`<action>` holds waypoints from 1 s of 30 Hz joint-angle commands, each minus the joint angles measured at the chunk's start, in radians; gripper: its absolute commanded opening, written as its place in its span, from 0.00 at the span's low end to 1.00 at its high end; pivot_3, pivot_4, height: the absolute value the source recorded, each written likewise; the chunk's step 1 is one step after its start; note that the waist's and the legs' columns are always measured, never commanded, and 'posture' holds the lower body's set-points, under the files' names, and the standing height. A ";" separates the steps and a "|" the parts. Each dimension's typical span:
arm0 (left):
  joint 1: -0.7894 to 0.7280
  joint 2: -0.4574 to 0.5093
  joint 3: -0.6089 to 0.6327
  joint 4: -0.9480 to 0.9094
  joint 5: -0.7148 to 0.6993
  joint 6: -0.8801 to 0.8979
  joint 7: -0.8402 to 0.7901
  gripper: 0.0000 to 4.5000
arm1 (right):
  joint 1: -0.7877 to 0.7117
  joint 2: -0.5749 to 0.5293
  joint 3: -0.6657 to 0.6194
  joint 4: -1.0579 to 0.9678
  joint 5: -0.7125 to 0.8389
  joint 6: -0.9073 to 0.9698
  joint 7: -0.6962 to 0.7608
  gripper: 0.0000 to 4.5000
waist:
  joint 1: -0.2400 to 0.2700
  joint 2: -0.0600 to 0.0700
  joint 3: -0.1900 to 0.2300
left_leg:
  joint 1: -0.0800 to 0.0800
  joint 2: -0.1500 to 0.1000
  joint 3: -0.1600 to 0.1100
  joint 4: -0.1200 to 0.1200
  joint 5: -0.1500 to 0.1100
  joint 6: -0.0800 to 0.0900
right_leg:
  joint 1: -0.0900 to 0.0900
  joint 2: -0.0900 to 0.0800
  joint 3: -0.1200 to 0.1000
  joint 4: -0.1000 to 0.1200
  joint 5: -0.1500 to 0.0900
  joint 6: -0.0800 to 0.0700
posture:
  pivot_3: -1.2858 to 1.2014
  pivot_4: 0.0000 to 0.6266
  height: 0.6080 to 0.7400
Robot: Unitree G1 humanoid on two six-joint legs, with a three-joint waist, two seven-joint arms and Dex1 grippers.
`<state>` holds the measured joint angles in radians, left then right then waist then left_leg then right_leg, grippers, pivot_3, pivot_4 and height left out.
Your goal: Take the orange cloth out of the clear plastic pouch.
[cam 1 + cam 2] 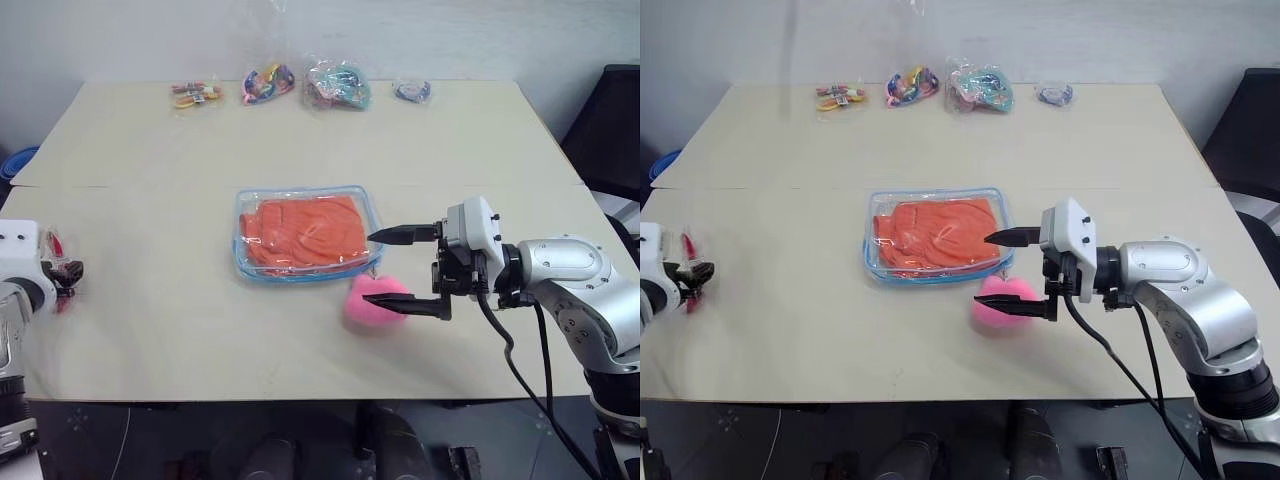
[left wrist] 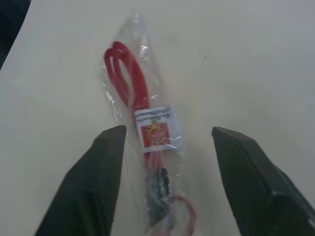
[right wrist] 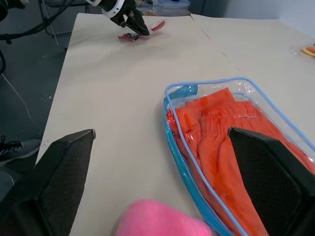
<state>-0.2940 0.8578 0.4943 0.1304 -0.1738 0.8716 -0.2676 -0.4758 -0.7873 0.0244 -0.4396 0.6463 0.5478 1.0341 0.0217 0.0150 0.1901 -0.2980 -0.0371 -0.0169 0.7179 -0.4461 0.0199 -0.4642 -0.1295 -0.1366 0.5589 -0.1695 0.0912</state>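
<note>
Beige laminate forms the table (image 1: 180,330), which carries every item. Clear plastic pouch (image 1: 243,215) with light blue trim lies flat near the table centre, directly ahead of the right pincer (image 1: 400,268). Orange cloth (image 1: 305,232) sits folded inside the pouch and reaches almost to the trim all round; no part of it is outside.

Right pincer: fingers spread wide apart, holding nothing. It points sideways across the table toward the near right corner of the pouch; one finger hangs over that corner, the other over the pink plush heart (image 1: 362,305), which lies just beside the pouch on the near side. From these views, contact with either cannot be confirmed.

Left pincer (image 2: 167,142): fingers apart, clamped on nothing. It hovers at the table's left edge, well apart from the pouch. A small bag with red cord (image 2: 142,123) lies on the table between its fingers.

Four small bags of colourful items (image 1: 300,88) line the far edge, well beyond both pincers.

Step in hand, as judged: approach to the pouch; extraction not yet begun. The next move calls for one pincer to pin or grip the pouch trim and the other to enter the opening and clamp the cloth. The location of the zipper opening is not clear, and the plush heart may obstruct the lower finger.
</note>
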 commanded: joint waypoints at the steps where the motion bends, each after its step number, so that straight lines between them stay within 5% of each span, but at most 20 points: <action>1: -0.065 0.067 0.032 -0.010 -0.029 -0.038 -0.061 0.82 | 0.020 -0.019 -0.050 -0.042 0.002 -0.003 -0.016 1.00 | 0.002 0.000 0.000 | 0.000 0.000 0.000 0.000 0.000 0.000 | 0.000 0.000 0.000 0.000 0.000 0.000 | 0.52 0.24 1.00; 4: -0.146 0.109 0.050 -0.022 -0.097 -0.058 -0.156 0.82 | 0.053 -0.035 -0.076 -0.057 0.001 -0.001 -0.026 1.00 | 0.006 -0.002 0.000 | -0.002 0.001 0.001 0.001 0.000 0.000 | 0.000 -0.001 -0.001 0.000 0.000 0.000 | 0.52 0.24 1.00; 9: -0.162 0.205 -0.038 -0.204 -0.271 -0.153 -0.539 0.82 | 0.107 -0.064 -0.121 -0.093 0.003 0.005 -0.050 1.00 | -0.002 -0.002 0.000 | -0.001 0.001 0.001 0.000 -0.001 -0.001 | 0.000 -0.002 -0.001 0.000 0.000 0.000 | 0.52 0.24 1.00; 16: -0.280 0.130 -0.330 -0.438 -0.428 -0.170 -0.789 0.82 | 0.159 -0.101 -0.173 -0.112 -0.001 0.015 -0.074 1.00 | -0.002 0.000 0.001 | 0.001 0.001 0.005 0.001 -0.001 -0.001 | 0.000 0.000 -0.001 0.000 0.001 -0.001 | 0.52 0.24 1.00; 24: -0.425 -0.060 -0.730 -0.444 -0.270 -0.305 -0.901 0.82 | 0.185 -0.124 -0.193 -0.081 -0.064 -0.003 -0.097 1.00 | 0.002 0.000 0.001 | -0.001 -0.001 0.011 0.001 0.000 -0.001 | 0.002 0.002 0.000 0.000 0.002 -0.001 | 0.52 0.24 1.00; 30: -0.484 -0.165 -0.882 -0.363 -0.168 -0.376 -0.963 0.82 | 0.214 -0.124 -0.215 -0.095 -0.072 0.004 -0.109 1.00 | 0.003 -0.001 0.001 | -0.001 0.001 0.013 0.001 0.000 0.000 | 0.001 0.005 0.000 0.000 0.002 -0.002 | 0.52 0.24 1.00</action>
<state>-0.7551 0.6981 -0.3709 -0.2381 -0.3684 0.5243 -1.2039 -0.2640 -0.8960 -0.1503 -0.5058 0.5726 0.5643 0.9312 0.0244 0.0145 0.1908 -0.2994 -0.0365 -0.0033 0.7185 -0.4463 0.0207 -0.4626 -0.1250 -0.1360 0.5588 -0.1672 0.0891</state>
